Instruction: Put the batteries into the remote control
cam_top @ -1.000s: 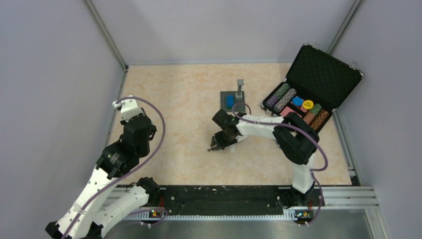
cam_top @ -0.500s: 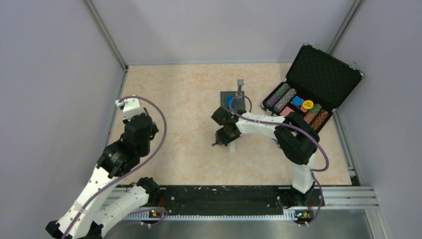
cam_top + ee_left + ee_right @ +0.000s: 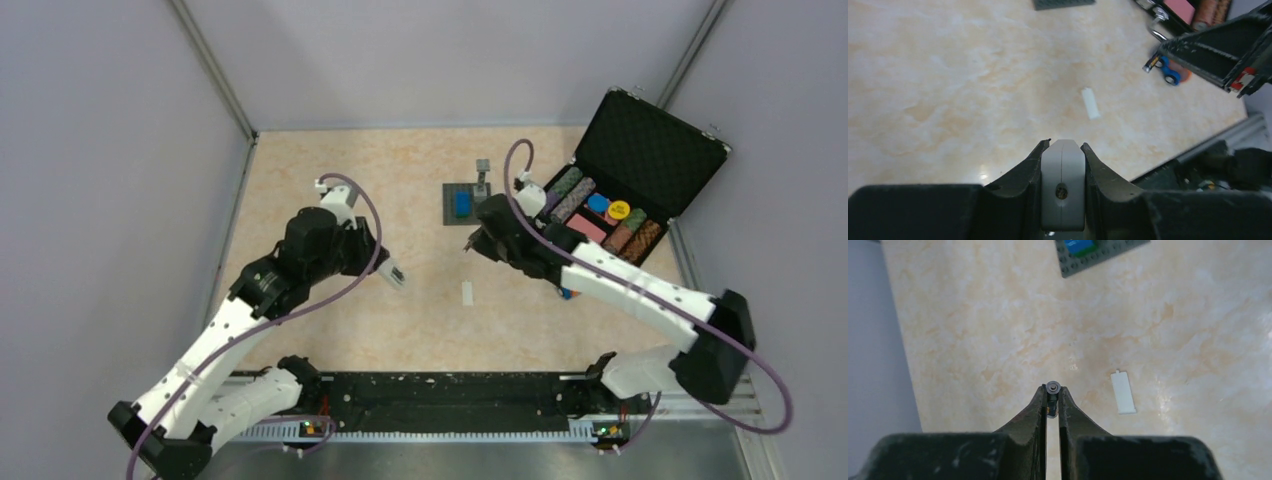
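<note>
Built alike on left arm and right arm: long white moulded shells broken by bulky black housings at every joint. Trails a purple cable in a wide loop beside the left wrist and along the white links. Trails a second purple cable in a loop between the right elbow and the foot. Ends in matte black at the left pincer and right pincer: two slim tapering fingers on a broad dark block, edges scuffed pale. Carries a small red-and-white patch on the right wrist body, and tiny coloured lights at both feet.
</note>
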Motion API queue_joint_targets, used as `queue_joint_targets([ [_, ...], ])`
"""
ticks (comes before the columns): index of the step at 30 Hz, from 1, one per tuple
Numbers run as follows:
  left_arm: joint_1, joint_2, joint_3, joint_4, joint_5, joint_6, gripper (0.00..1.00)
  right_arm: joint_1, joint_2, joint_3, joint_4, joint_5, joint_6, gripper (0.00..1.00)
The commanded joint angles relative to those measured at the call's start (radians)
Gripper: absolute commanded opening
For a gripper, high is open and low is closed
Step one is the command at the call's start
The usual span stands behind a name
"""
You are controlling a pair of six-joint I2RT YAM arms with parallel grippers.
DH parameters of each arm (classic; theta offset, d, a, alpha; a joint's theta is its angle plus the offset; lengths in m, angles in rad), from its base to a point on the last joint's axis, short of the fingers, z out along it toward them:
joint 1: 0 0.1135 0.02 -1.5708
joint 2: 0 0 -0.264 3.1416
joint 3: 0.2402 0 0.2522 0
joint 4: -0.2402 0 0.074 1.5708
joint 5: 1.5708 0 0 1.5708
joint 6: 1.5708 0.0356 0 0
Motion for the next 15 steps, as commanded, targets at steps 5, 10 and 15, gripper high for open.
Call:
queue_joint_targets([
  [5, 0.005, 0.191, -0.007, 0.372, 0.524, -0.175, 0.00, -0.009, -0.359, -0.055, 0.172, -0.103, -0.667, 0.00],
  [10, 0.005, 0.348, -0.053, 0.656, 0.837, -0.281, 0.00, -0.008, -0.498, -0.084, 0.216, -0.367, -0.855, 0.00],
  [15, 0.001, 0.448, -0.088, 0.935, 0.984, -0.416, 0.00, -0.006, -0.566, -0.088, 0.218, -0.560, -0.960, 0.00],
])
